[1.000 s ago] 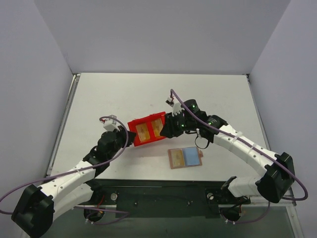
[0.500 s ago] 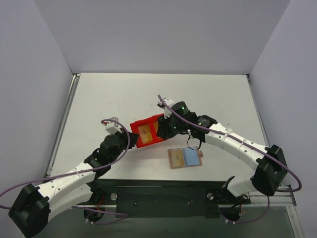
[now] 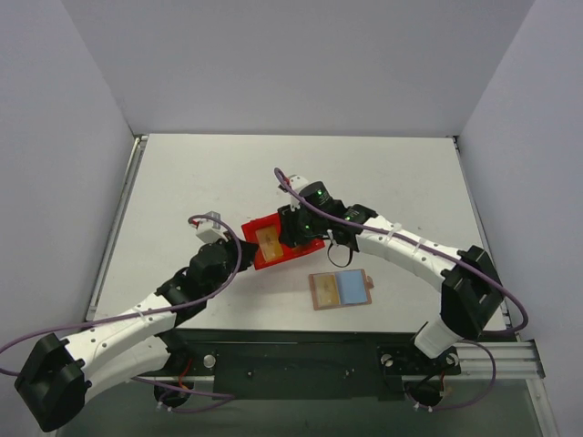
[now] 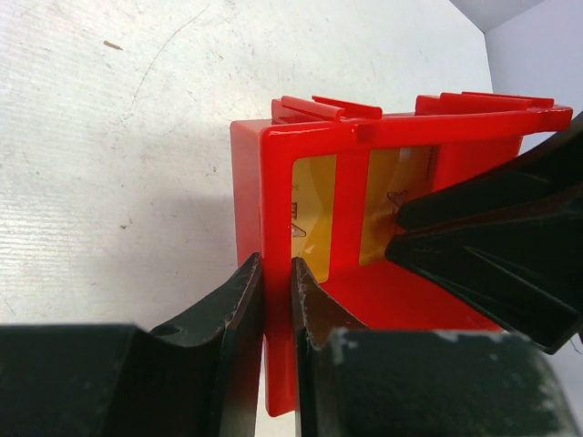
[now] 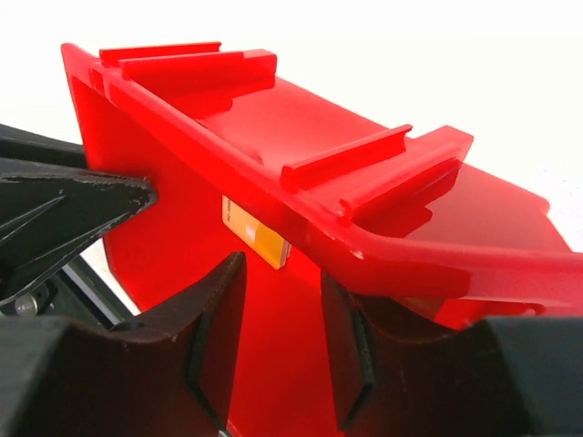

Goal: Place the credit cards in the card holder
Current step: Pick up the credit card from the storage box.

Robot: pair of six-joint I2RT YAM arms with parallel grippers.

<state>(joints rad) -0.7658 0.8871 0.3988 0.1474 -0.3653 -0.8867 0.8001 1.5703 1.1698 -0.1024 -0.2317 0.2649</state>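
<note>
- The left hand [image 4: 278,266] is pinching the near wall of the red plastic bin [image 4: 392,127]. One finger [image 4: 239,305] is outside the wall and the other inside, both pressed against the plastic.
- In the left wrist view, gold-yellow credit cards [image 4: 314,214] lie in the bin just ahead of that hand's fingertips, on both sides of a red divider.
- The right hand [image 5: 281,269] reaches into the bin from the opposite side. Its fingers are spread, with only red plastic showing in the gap between them.
- The edge of a credit card [image 5: 255,235] shows just beyond the right hand's fingertips, against the bin's inner face. It is not between the fingers.
- From above, the two hands meet at the bin [image 3: 258,225]. The left hand [image 3: 239,251] is at one end and the right hand [image 3: 296,235] is over the other compartment. One card [image 3: 268,241] shows between them.
- The card holder [image 3: 342,289] lies open on the counter [image 3: 200,173], showing a tan half and a light blue half. It is behind the right hand, towards the arm bases, and apart from both the hand and the bin.
</note>
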